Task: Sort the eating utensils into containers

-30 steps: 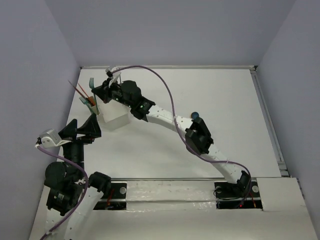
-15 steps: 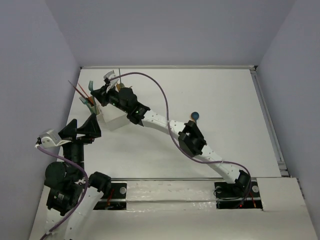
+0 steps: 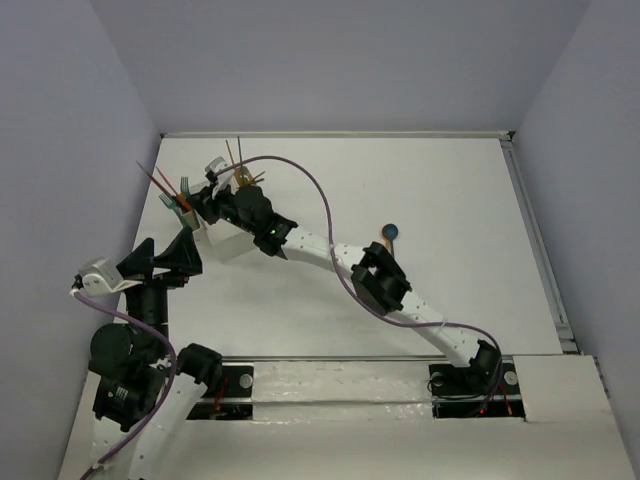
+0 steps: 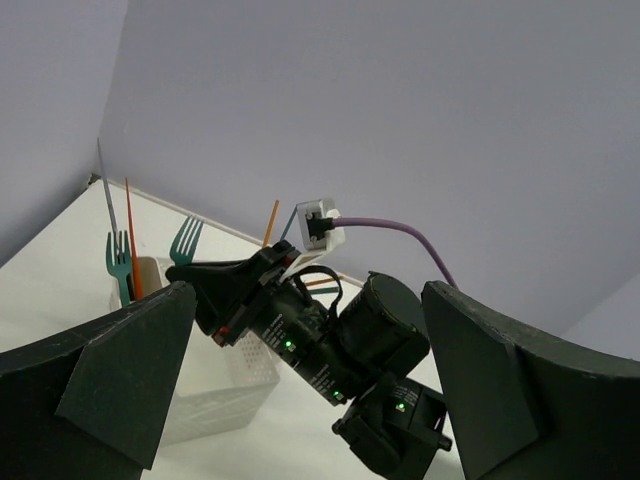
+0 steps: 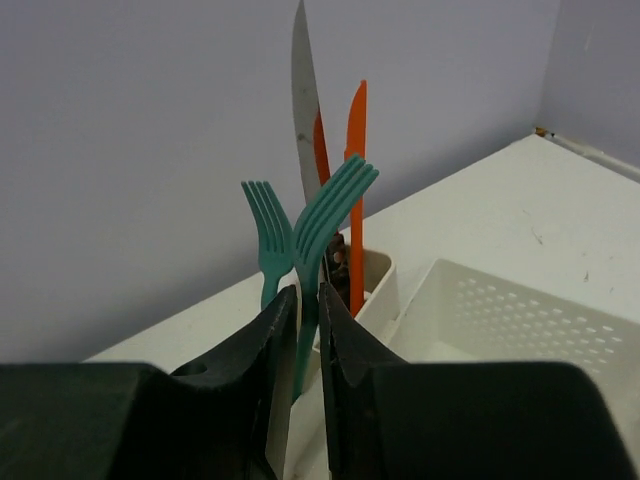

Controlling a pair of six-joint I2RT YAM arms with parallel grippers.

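Lower left of the top view, the left tool (image 3: 165,255) gapes wide, empty. Mid-frame in the right wrist view, the right tool (image 5: 308,300) flanks the stem of a thin teal plastic fork (image 5: 338,195) standing in the end compartment of the white perforated plastic box (image 5: 520,310). Pinched or merely flanked, I cannot tell. The fork likely handles light, springy and slick, so grip the flat stem low.

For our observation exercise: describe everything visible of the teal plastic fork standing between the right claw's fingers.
The teal plastic fork is thin, tines up, tilted right. Its handle drops between the right claw's black fingers; whether they pinch it is unclear. Behind it stand another teal fork and an orange stick, at the white perforated container's end.
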